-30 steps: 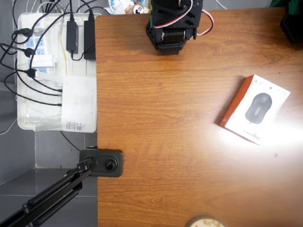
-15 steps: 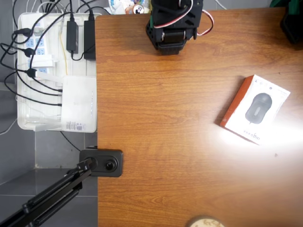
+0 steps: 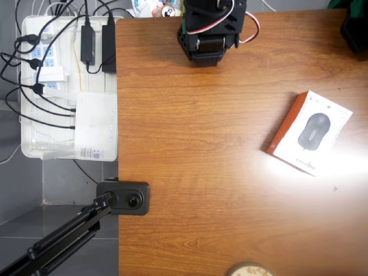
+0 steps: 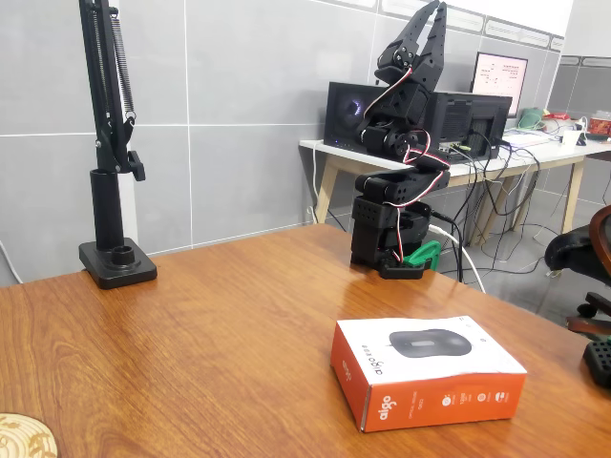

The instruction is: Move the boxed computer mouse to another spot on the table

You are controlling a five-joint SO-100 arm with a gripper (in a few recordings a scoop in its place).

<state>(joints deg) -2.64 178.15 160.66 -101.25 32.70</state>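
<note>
The boxed computer mouse [image 3: 310,133] lies flat on the right half of the table [image 3: 190,144], a white carton printed with a dark grey mouse and orange-red sides. In the fixed view the box [image 4: 425,367] sits about halfway down the table [image 4: 191,324]. The black arm [image 3: 210,29] is folded over its base at the table's far edge, well away from the box. My gripper [image 4: 427,19] points straight up above the base, its fingers together and holding nothing.
A white tray of power strips [image 3: 69,86] with a white router-like device [image 3: 96,123] hangs off the table's left side. A black lamp-stand base [image 3: 123,197] [image 4: 116,262] is clamped at the left edge. A round coaster [image 3: 248,270] [image 4: 24,437] lies at the near edge.
</note>
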